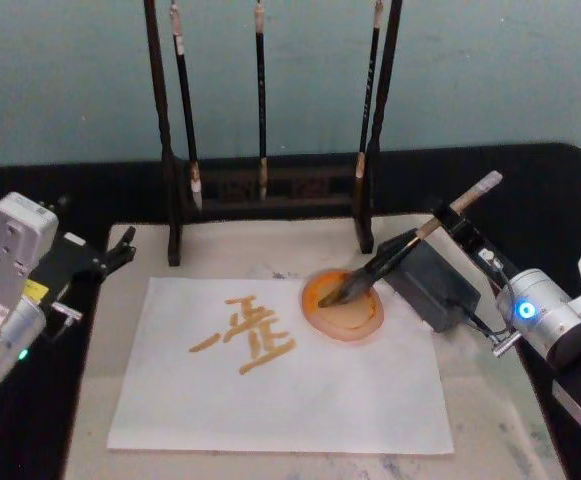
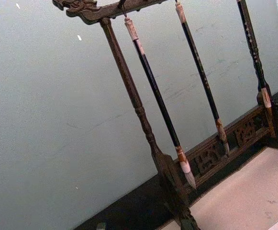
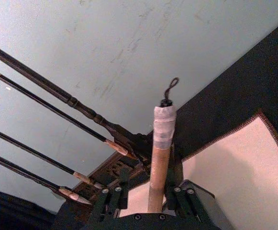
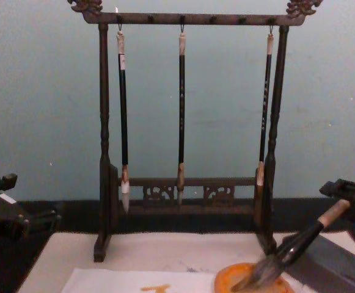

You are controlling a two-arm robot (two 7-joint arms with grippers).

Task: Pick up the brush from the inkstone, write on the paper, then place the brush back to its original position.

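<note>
A: We are watching the right gripper out over the right side of the table; it is letting go of the pale beige upper handle of the large thick calligraphy brush, with its fingers opening around the shaft as far as we are able to judge.

B: And we are seeing the bushy grey tuft lying in the round shallow orange inkstone; the black lower handle is slanting up over the grey rectangular block just beside the dish; whether it is touching that block we are not able to tell.

A: We are reading an orange brush-written character on the white sheet of paper; so we are judging the writing done.

B: We are calling this the put-back step; what is remaining, to our eyes, is finishing letting go of the brush and drawing the arm clear.

A: The left gripper is sitting parked at the left side of the table.
</note>
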